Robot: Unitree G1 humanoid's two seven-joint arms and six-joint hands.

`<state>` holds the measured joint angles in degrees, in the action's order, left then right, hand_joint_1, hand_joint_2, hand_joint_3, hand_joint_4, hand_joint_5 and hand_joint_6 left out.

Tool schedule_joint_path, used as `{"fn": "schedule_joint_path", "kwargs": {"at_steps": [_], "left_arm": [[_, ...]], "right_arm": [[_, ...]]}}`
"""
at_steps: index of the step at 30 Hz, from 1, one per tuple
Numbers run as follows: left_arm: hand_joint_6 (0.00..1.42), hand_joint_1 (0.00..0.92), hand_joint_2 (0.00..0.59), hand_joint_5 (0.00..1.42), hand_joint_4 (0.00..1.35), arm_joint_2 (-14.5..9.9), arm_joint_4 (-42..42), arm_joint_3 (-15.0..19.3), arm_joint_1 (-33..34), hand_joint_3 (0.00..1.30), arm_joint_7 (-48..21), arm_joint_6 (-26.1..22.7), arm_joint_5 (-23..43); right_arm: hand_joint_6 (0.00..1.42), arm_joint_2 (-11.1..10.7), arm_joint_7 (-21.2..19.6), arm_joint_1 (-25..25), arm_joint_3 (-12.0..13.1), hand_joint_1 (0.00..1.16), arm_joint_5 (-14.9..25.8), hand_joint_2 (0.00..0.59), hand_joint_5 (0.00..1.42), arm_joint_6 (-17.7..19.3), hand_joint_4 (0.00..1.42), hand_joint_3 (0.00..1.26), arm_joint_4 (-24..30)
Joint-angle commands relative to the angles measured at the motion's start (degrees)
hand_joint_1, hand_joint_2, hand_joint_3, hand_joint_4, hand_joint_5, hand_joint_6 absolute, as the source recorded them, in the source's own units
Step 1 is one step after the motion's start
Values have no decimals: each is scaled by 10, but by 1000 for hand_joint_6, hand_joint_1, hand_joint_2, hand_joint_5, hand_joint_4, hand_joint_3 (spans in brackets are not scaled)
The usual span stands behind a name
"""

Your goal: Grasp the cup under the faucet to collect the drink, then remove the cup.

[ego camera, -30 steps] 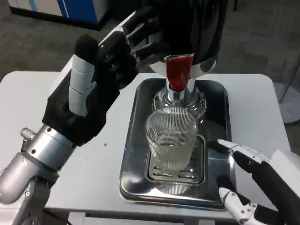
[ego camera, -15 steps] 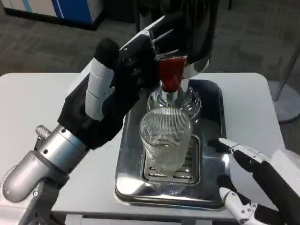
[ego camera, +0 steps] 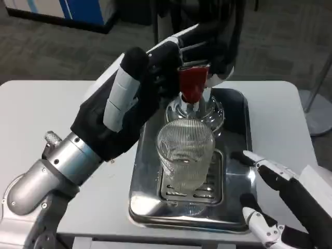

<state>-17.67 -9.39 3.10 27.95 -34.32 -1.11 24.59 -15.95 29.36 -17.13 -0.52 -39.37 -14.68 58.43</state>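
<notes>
Head view: left hand (ego camera: 129,104) advancing rightward from earlier position, fingers now reaching red faucet lever (ego camera: 193,82); actual contact unclear, nothing grasped. Ribbed glass cup (ego camera: 185,153) sitting on drip tray (ego camera: 234,155) grate beneath faucet, unheld. Right hand (ego camera: 288,202) waiting beside tray, fingers spread, holding nothing. Dispensing appearing imminent; cup grasp pending.

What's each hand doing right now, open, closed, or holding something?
Left hand: raised at the red faucet lever; grip cannot be told.
Right hand: open, holding nothing, beside the tray.
</notes>
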Motion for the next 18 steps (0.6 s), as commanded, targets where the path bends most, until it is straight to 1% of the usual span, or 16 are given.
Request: {"fn": "schedule_joint_path", "kwargs": {"at_steps": [1, 6, 11, 18], "left_arm": [[175, 0, 0, 306, 306, -4, 8, -2, -5, 279, -15, 5, -4], [175, 0, 11, 340, 351, -15, 8, 2, -4, 319, -25, 23, -16], [193, 0, 22, 372, 384, -30, 0, -7, -3, 352, -40, 62, -45], [195, 0, 31, 379, 386, -46, -16, -15, -12, 354, -41, 80, -70]], "right_arm": [[66, 3, -4, -1, -1, 392, 2, 586, 100, -3, 122, 124, 0], [65, 3, -5, 1, -3, 388, 3, 586, 99, -4, 122, 123, -2], [65, 3, -5, 4, -5, 385, 3, 586, 98, -5, 120, 123, -4], [64, 4, -4, 7, -7, 378, 2, 586, 87, -9, 100, 122, -3]]}}
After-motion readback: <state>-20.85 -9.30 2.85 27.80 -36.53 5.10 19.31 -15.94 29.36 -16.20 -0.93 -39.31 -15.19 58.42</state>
